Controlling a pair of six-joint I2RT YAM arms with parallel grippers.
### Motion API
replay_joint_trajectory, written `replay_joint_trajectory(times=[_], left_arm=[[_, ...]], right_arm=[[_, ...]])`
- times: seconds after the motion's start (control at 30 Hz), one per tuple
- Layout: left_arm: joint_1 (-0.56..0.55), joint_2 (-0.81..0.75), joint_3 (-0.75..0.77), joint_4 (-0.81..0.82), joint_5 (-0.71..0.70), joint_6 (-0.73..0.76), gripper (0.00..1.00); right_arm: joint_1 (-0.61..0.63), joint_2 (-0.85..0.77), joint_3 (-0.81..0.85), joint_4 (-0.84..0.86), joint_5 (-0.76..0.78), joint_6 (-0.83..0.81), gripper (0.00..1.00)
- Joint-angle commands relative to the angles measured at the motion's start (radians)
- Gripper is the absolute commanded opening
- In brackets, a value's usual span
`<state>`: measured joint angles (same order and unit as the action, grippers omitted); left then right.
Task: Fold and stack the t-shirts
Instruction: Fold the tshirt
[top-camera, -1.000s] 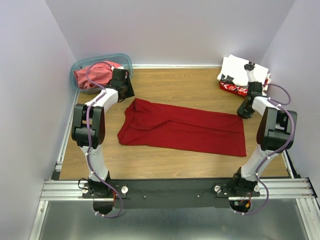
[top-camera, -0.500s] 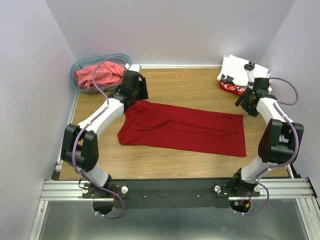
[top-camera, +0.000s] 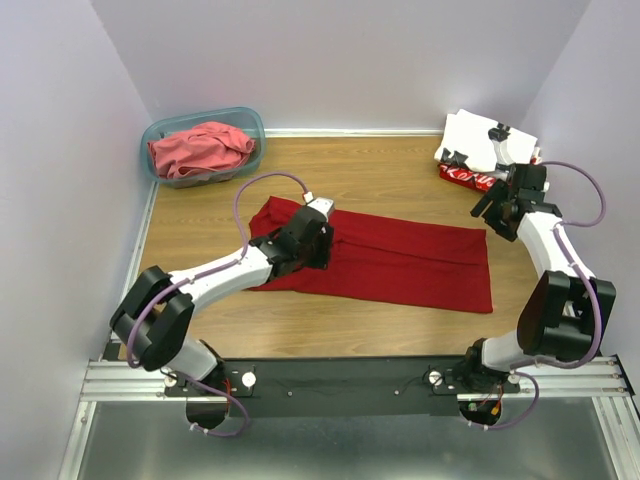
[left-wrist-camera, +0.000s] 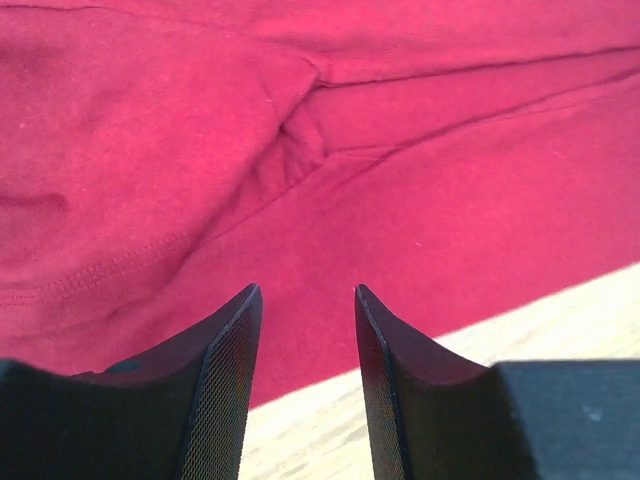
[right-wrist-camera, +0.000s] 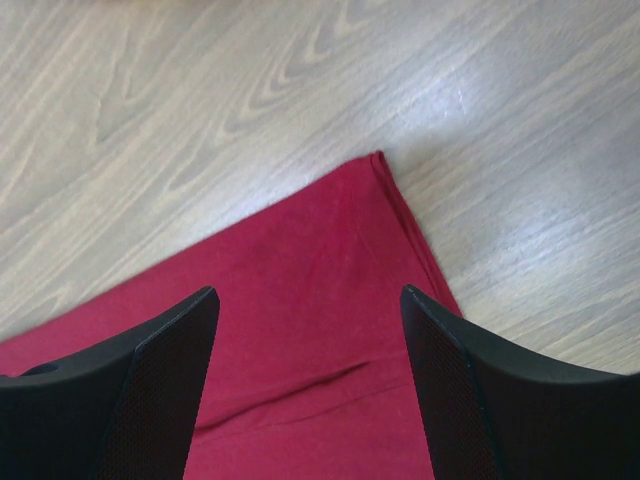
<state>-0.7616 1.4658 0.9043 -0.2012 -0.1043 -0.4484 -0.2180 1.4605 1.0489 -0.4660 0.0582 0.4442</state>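
A deep red t-shirt lies flat across the middle of the table, folded lengthwise. My left gripper hovers over its left part, jaws open and empty; the left wrist view shows red cloth under the fingers. My right gripper is open and empty just above the shirt's far right corner. A coral-red shirt is bunched in the teal tub at back left. A white printed shirt lies on a red lettered one at back right.
Bare wooden tabletop surrounds the shirt. Purple walls close in on three sides. A metal rail runs along the near edge by the arm bases.
My left arm has swung from the tub down and right, to over the left part of the deep red shirt. My right gripper has risen near the shirt's far right corner.
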Motion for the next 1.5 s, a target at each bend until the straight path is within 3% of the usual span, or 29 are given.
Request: replay_joint_trajectory(times=[0.0,0.47,1.47], left_arm=[[0.004,0.045,0.007,0.023,-0.018,0.000,0.49],[0.005,0.231,0.093,0.011,-0.092,0.022,0.49],[0.084,0.288,0.150,-0.001,-0.117,0.071,0.46]], right_arm=[[-0.004,-0.046,-0.026,-0.033,-0.034,0.011,0.80],[-0.006,-0.112,-0.052,-0.063,-0.029,0.001,0.80],[-0.004,-0.111,-0.055,-0.082,-0.023,-0.016,0.80]])
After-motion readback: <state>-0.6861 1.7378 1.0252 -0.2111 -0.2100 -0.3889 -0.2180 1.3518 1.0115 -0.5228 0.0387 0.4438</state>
